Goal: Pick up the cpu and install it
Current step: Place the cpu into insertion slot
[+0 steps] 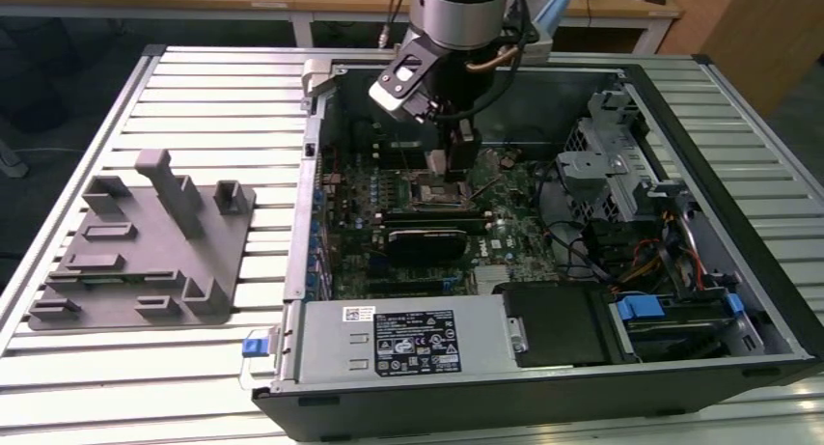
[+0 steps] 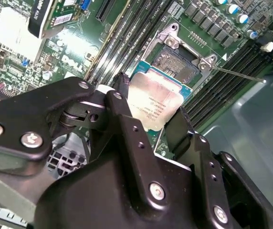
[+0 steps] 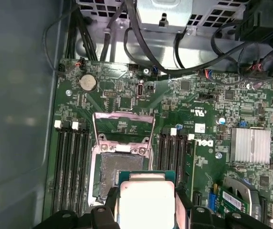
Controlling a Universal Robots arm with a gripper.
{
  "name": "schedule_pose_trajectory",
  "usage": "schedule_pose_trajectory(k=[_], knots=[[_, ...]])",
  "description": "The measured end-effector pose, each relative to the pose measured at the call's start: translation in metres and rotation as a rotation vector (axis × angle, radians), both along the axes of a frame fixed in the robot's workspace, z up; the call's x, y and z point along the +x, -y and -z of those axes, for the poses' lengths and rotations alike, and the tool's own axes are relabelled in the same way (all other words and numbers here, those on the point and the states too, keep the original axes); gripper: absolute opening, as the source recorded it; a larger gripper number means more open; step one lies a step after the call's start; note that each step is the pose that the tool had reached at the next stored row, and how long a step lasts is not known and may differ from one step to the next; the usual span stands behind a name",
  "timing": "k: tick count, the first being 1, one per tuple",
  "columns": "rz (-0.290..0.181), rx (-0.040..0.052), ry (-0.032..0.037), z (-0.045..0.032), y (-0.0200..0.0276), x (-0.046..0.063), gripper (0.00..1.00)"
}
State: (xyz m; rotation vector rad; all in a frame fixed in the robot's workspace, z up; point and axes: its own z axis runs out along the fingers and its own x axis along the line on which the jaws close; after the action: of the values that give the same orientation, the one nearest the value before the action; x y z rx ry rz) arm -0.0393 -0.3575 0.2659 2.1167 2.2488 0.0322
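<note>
my gripper (image 2: pixel 150 106) is clenched on the cpu (image 2: pixel 158 98) by two opposite edges, holding it metal side up just over the open socket (image 3: pixel 121 164) on the board (image 3: pixel 198 100).

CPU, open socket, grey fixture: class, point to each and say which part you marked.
cpu (image 2: pixel 155 101), second wrist view, middle of its metal top.
open socket (image 3: pixel 118 168), first wrist view, its bare contact field.
grey fixture (image 1: pixel 135 260), exterior view, its flat base plate.
</note>
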Motion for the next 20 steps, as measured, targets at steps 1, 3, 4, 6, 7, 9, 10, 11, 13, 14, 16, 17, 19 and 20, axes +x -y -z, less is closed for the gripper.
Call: schedule_pose_trajectory(k=[1, 3, 4, 6, 7, 9, 10, 11, 13, 14, 16, 17, 19, 20], knots=[[0.002, -0.0002, 0.0, 0.0015, 0.0, 0.0, 0.54], [0.006, -0.0009, 0.0001, 0.0044, -0.0001, 0.0, 0.54], [0.007, -0.0018, 0.0, 0.0059, -0.0002, 0.0, 0.54], [0.009, -0.003, -0.0003, 0.009, -0.0004, 0.0, 0.54], [0.01, -0.0031, -0.0009, 0.0108, -0.0006, 0.0, 0.54], [0.01, -0.0034, -0.0029, 0.0141, -0.0012, 0.0, 0.54], [0.01, -0.0034, -0.004, 0.0157, -0.0016, 0.0, 0.54], [0.01, -0.0033, -0.0053, 0.0174, -0.0022, 0.0, 0.54], [0.01, -0.0032, -0.0073, 0.0203, -0.0035, 0.0, 0.54], [0.01, -0.0033, -0.008, 0.0216, -0.0042, 0.0, 0.54], [0.01, -0.0034, -0.0093, 0.0243, -0.0056, 0.0, 0.54], [0.01, -0.0034, -0.0099, 0.0257, -0.0063, 0.0, 0.54], [0.01, -0.0035, -0.0112, 0.0284, -0.0081, 0.0, 0.54], [0.01, -0.0034, -0.0117, 0.0296, -0.0092, 0.0, 0.54]])
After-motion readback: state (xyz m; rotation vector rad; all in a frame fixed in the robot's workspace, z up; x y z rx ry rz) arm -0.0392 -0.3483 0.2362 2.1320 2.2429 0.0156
